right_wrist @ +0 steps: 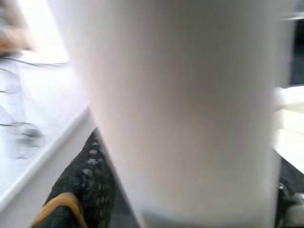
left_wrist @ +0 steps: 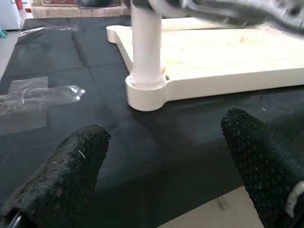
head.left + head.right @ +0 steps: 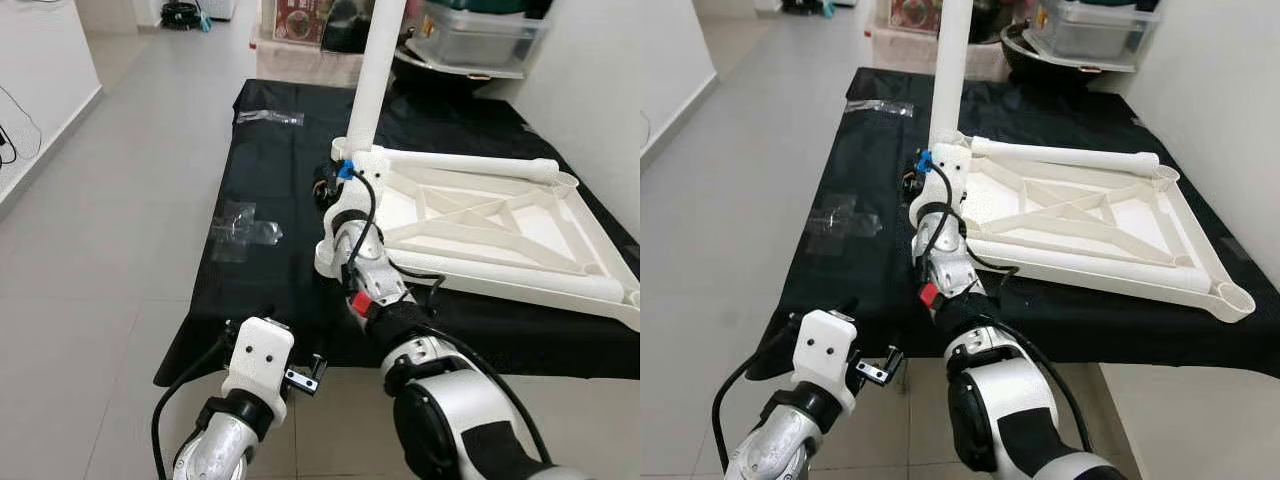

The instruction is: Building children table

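1. One white table top lies upside down on the black cloth.
2. The right gripper pinches the upright white leg at its near corner.
3. The left gripper hovers with fingers spread by the cloth edge.

Even, bright indoor light; head views sharp. The white leg is blurred and in shade in the right wrist view.

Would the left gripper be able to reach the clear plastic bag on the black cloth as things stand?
Probably yes: the left gripper is open at the black cloth's near edge, with bare cloth between it and the clear plastic bag.
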